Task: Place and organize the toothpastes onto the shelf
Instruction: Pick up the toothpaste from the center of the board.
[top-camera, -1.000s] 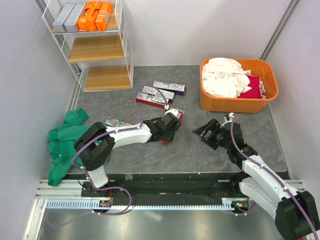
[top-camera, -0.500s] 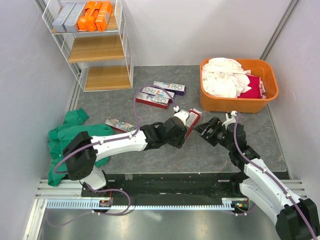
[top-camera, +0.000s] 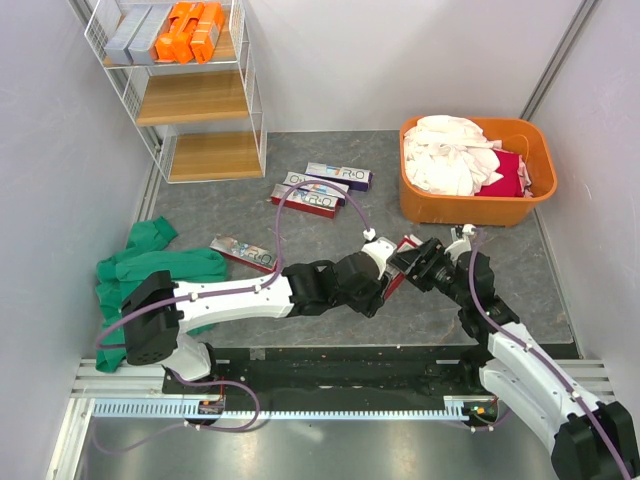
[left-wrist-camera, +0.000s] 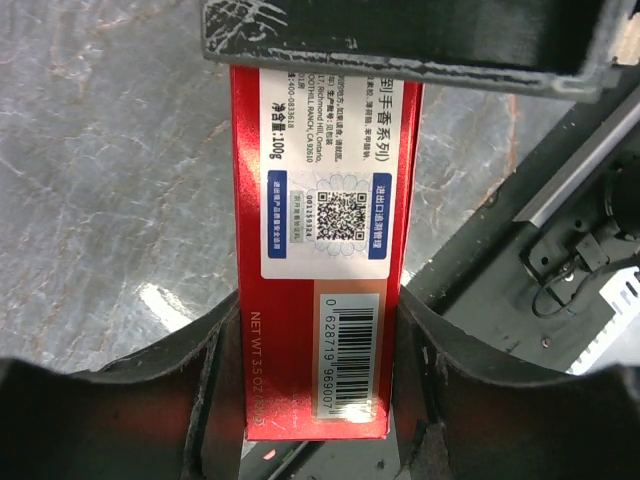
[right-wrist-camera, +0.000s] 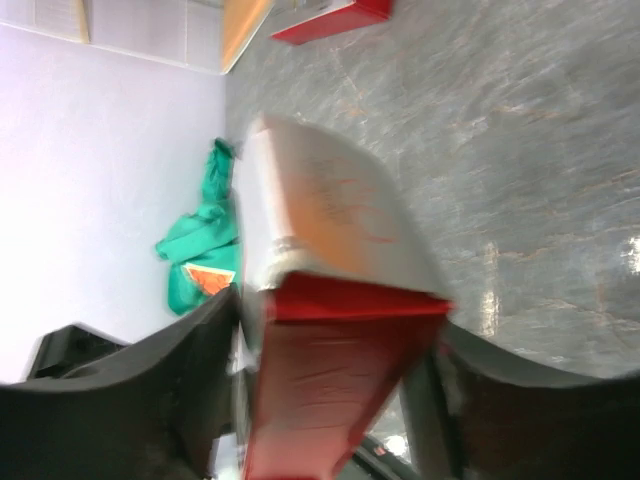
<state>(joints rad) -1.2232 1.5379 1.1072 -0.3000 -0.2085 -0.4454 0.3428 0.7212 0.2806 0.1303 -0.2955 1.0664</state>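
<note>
A: How is the left claw set?

B: The left claw (left-wrist-camera: 318, 310) is clamped across the narrow sides of a red box (left-wrist-camera: 325, 220), close to its barcoded end. The box appears to be held off the floor, just in front of the left corner of the orange tub (top-camera: 420, 210).

A: And the right claw?

B: The other end of the same box is bracketed by the right claw (right-wrist-camera: 330, 340), with one finger on each side. Whether that end is actually being squeezed cannot be told, as that view is blurred.

A: Why is one box gripped at both ends?

B: A hand-over or a change of grip is judged to be in hand. The box is kept steady by the left claw so that its free end can be taken squarely. Which arm is meant to keep it cannot be told.

A: Where are the other boxes?

B: Three boxes (top-camera: 322, 190) are left in a loose pile on the floor to the left of the tub. A fourth box (top-camera: 243, 252) is farther left and nearer the arms, beside a green cloth (top-camera: 150, 275).

A: And the shelf?

B: The shelf (top-camera: 190, 100) stands well to the left of the tub and farther back. Grey boxes (top-camera: 140, 30) and orange boxes (top-camera: 190, 28) are lined up on its top board, grouped by colour. The red box is therefore judged to belong on a lower board.
</note>
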